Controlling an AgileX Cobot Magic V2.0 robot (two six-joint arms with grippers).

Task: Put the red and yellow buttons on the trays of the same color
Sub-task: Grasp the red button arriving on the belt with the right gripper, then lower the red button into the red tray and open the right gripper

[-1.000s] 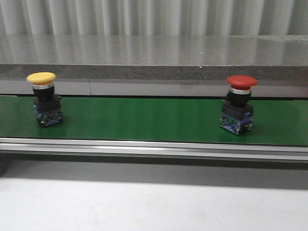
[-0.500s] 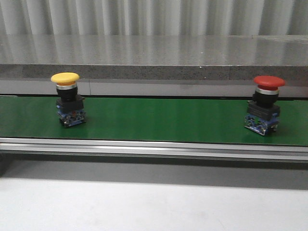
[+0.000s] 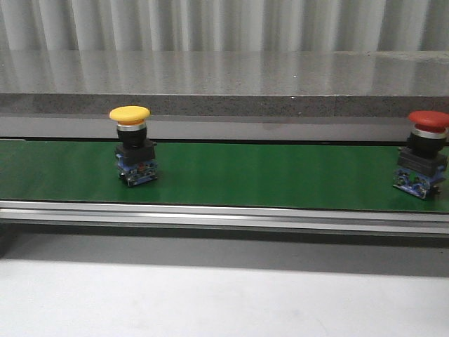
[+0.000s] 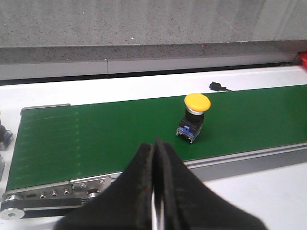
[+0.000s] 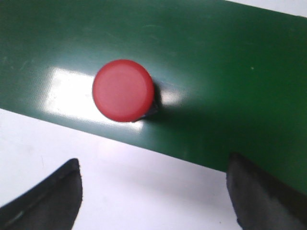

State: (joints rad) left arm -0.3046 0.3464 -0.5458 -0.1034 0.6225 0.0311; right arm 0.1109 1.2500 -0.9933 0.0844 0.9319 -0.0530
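Here the left arm's fingers (image 4: 154, 191) are clenched together on nothing, their dark tips meeting in a single seam in the left wrist view. They hang on the near side of the green conveyor belt (image 4: 120, 139), with the yellow button (image 4: 194, 115) standing upright on it, well apart from them and farther along the belt. The right arm's fingers (image 5: 158, 196) are spread wide, one dark tip showing at each side of the right wrist view, and they grip nothing. The red button (image 5: 123, 90) sits on the belt almost straight under that camera, its round cap facing up, not yet between the tips but just beyond them. That overhead, opened stance looks chosen for a drop onto the cap, so the right arm seems readier than the left.

In the front view the yellow button stands left of centre on the belt and the red one at the far right edge of the picture. Only part of a red tray is visible, at the upper right edge of the left wrist view, and neither button is yet placed. The pale worktop (image 3: 224, 302) lies in front of the belt.
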